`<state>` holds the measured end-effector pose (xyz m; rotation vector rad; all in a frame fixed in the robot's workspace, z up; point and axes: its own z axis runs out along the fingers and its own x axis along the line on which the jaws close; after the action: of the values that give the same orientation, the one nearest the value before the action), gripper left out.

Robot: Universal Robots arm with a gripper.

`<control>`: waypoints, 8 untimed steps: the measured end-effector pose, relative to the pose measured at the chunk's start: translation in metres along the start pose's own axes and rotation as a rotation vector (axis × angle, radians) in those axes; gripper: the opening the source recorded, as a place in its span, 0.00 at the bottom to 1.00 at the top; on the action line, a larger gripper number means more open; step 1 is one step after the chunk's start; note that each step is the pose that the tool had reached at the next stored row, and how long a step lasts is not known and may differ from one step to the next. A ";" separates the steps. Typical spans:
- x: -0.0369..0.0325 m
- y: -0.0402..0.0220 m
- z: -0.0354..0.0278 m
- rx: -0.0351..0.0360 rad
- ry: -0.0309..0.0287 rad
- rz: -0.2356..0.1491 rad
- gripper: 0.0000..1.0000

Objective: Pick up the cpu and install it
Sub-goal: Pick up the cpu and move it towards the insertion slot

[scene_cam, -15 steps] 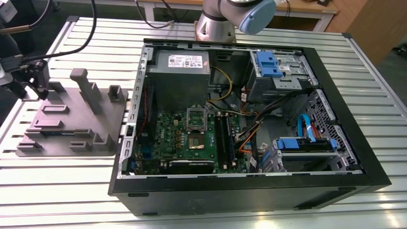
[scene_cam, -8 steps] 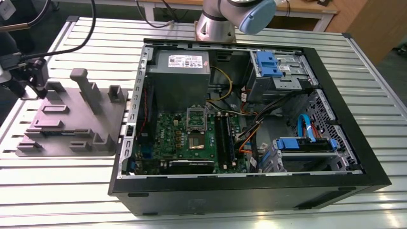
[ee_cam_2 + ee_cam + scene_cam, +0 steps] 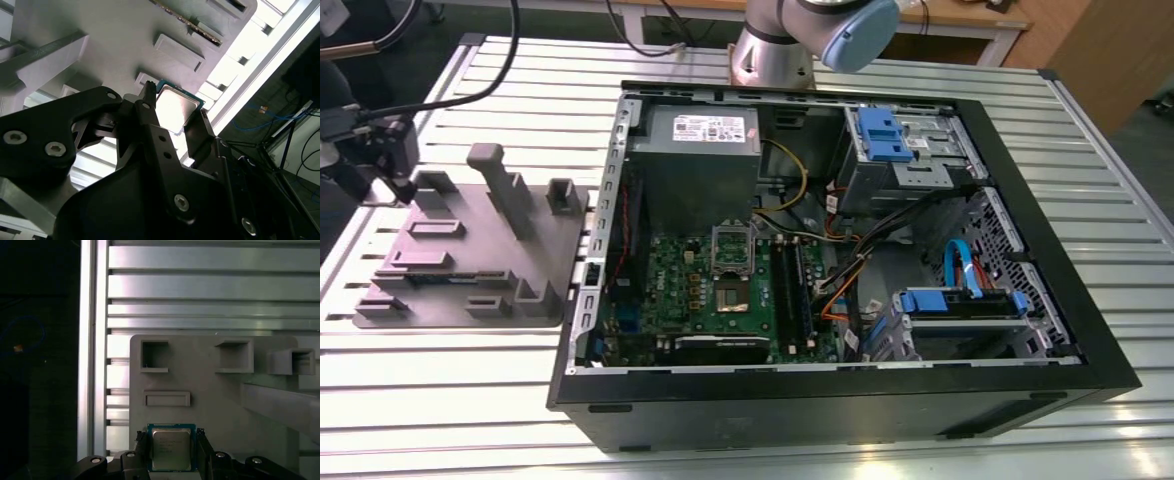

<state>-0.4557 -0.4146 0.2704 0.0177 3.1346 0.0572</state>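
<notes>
In the exterior view the tray lies on the table, with the open case just beside it on the exterior view's right. The motherboard lies flat inside the case, well apart from the tray. The arm rises beyond the case.

In the second wrist view the gripper sits well above the tray's edge. Its fingers are closed against two opposite edges of the cpu. I judge the pick is already done: the hold looks made, and the chip has left the tray.

In the first wrist view the cpu is held near the tray's edge, below a shallow slot and three square pockets. Its sides run parallel to the fingers, so the grip looks square. A tray post stands close by on one side.

To do this well I want the pads on the chip's board edges only, never under it. The squeeze should be just enough to stop slip. I would carry it to the case and keep it level. It is thin and light, so a skewed pull could twist it between the pads, and swinging towards the post risks a knock.
</notes>
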 end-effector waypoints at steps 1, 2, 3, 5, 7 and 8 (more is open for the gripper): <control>0.0000 0.0000 -0.0006 0.0000 0.0000 0.000 0.47; 0.0000 0.0001 -0.0013 0.0000 0.0000 0.000 0.47; 0.0000 0.0001 -0.0019 0.0000 -0.0001 0.000 0.47; 0.0000 0.0001 -0.0032 0.0000 0.0000 0.000 0.47; 0.0000 0.0002 -0.0043 0.0000 0.0000 0.000 0.47; 0.0000 0.0002 -0.0049 0.0000 0.0000 0.000 0.47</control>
<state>-0.4556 -0.4146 0.2753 0.0177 3.1347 0.0572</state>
